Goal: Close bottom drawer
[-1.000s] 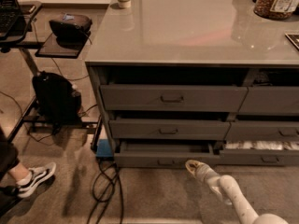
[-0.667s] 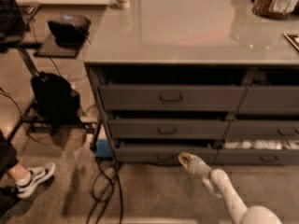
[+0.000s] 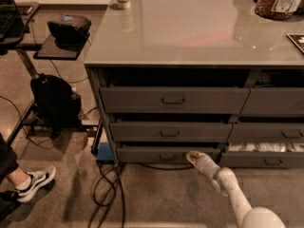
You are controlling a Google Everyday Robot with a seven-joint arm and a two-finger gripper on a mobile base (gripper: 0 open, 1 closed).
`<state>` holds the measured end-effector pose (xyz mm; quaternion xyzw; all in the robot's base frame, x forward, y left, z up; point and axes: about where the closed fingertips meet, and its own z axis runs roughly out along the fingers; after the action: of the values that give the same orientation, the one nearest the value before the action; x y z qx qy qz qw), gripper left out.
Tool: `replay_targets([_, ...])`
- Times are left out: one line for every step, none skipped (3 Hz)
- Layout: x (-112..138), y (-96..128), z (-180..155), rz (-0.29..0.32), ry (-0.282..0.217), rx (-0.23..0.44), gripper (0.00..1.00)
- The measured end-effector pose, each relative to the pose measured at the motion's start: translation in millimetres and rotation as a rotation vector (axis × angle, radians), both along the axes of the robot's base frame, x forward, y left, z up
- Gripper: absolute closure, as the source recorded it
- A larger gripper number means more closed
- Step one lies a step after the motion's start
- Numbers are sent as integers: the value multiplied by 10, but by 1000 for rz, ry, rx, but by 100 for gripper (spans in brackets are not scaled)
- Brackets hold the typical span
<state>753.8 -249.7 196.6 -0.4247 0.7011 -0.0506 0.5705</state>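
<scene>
Gripper (image 3: 195, 157) contact appears to be made on the front of the bottom drawer (image 3: 142, 154), just right of its handle (image 3: 167, 156); whether the gripper is spread or closed cannot be told. This drawer sits lowest in the left stack under the front edge of the tabletop (image 3: 190, 32), seemingly pulled out only slightly. A straight, level push toward the far edge is advised, kept near the handle so nothing is skewed.
</scene>
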Motion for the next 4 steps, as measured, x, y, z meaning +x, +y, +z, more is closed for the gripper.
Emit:
replay_targets([-51, 2, -1, 0, 0, 0, 81])
replay_targets([-51, 2, -1, 0, 0, 0, 57])
replay_targets([-51, 2, -1, 0, 0, 0, 34])
replay_targets([-56, 4, -1, 0, 0, 0, 11])
